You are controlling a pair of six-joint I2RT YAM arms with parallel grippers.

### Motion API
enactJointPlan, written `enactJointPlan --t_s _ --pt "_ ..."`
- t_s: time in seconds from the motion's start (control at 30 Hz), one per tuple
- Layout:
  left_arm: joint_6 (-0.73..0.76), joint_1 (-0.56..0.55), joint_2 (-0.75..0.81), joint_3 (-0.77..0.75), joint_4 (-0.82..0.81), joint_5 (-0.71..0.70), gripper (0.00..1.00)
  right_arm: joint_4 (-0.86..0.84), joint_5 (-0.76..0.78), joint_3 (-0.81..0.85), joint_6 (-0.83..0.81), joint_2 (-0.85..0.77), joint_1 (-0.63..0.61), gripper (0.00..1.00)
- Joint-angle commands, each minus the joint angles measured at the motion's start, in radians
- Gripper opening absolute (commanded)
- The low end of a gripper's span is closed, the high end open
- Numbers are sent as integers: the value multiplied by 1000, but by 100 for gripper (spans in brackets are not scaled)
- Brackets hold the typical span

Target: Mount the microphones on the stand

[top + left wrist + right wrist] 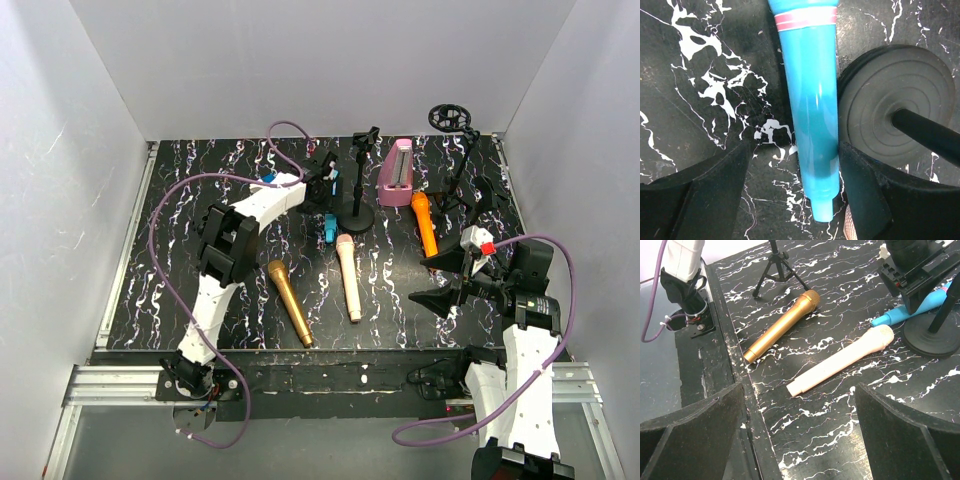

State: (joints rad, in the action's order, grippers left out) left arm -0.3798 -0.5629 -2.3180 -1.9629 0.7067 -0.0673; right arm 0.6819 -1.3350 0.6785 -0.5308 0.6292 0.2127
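Black fingers [705,195] of our left gripper [792,170] stand spread either side of the blue microphone [810,100], which lies flat on the table [700,60] just beside the stand's round base [880,95]. We should close squarely on the handle and keep the nearer finger off that base. Our right gripper [800,405] hangs spread, empty.

**Overhead Survey: Microphones on the Bench**

We find four microphones lying flat on the bench [392,292]. The gold microphone [289,302] and pink-cream microphone [348,277] lie near each other at centre, and the orange microphone [424,222] lies to the right. The blue microphone [329,228] lies partly under the left arm [255,210], just beside the round-based stand [357,213]. The jaws of the right arm [525,350] stand spread.
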Motion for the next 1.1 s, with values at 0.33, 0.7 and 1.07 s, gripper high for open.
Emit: enactJointPlan --t_s 0.33,0.7,1.07 --pt "58 -25 -81 -68 25 -170 48 7 -4 32 -24 -3 -7 98" --pt "96 -25 106 70 -85 -173 0 16 0 32 -32 -5 -7 98" --pt "-13 -23 736 438 -208 -193 0 491 51 350 -323 220 -65 98"
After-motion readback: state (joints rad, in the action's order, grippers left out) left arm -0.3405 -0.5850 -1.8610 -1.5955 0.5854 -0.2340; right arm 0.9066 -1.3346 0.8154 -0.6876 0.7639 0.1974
